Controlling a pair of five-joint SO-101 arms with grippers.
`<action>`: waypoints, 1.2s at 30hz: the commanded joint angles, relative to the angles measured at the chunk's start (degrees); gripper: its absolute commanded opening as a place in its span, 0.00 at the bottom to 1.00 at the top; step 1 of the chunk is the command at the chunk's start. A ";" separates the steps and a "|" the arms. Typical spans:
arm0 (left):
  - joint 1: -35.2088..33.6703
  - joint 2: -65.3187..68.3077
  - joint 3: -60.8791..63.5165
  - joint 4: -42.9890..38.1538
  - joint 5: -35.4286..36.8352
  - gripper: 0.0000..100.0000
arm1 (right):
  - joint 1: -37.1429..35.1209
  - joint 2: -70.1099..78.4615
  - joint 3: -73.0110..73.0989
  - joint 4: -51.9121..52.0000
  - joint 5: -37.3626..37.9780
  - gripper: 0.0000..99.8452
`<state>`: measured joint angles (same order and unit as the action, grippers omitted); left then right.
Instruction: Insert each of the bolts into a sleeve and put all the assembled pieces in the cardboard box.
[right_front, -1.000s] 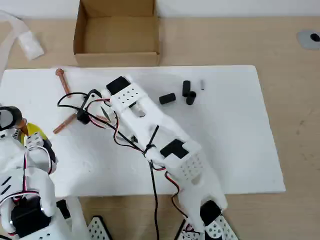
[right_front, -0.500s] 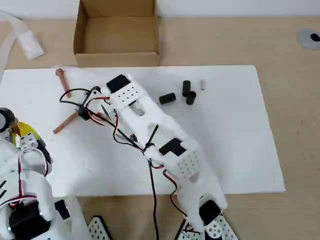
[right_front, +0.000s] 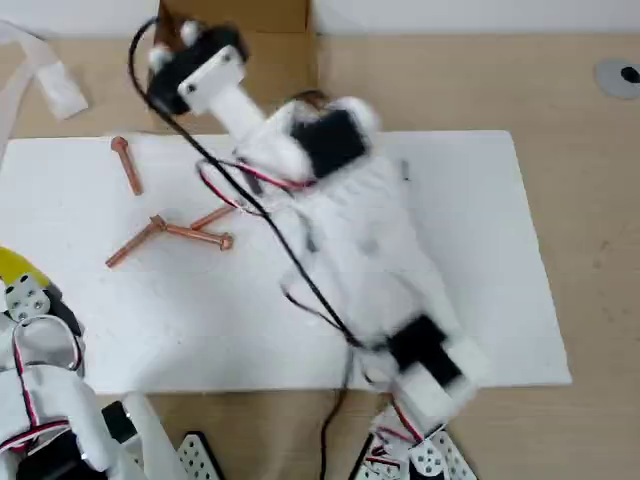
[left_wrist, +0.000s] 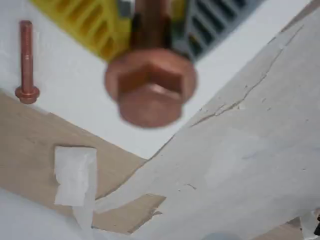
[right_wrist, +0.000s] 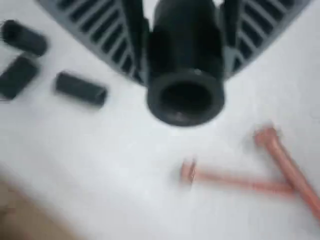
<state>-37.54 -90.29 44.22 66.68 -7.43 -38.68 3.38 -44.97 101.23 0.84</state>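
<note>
Right pincer (right_wrist: 185, 65) gripped a sleeve (right_wrist: 185, 97), left pincer (left_wrist: 150, 25) a bolt (left_wrist: 150, 87); if you misaligned them, either could slip.

The high camera looks down over the white mat (right_front: 500, 250); wrist cameras sit close behind the left pincer (left_wrist: 150, 20) and right pincer (right_wrist: 185, 35), facing it.
</note>
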 joint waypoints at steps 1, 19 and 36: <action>-0.26 0.22 -2.73 -0.35 -0.26 0.01 | -2.95 -18.42 1.63 1.23 -2.02 0.01; 39.56 0.66 -7.21 -8.70 9.14 0.01 | -3.03 -82.95 91.91 -34.64 -6.15 0.01; 68.04 2.59 -17.67 -7.65 15.74 0.01 | -11.03 -98.33 119.43 -65.41 -8.88 0.01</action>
<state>27.25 -87.47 26.90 59.30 7.96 -47.03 -94.02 73.89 39.08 -10.33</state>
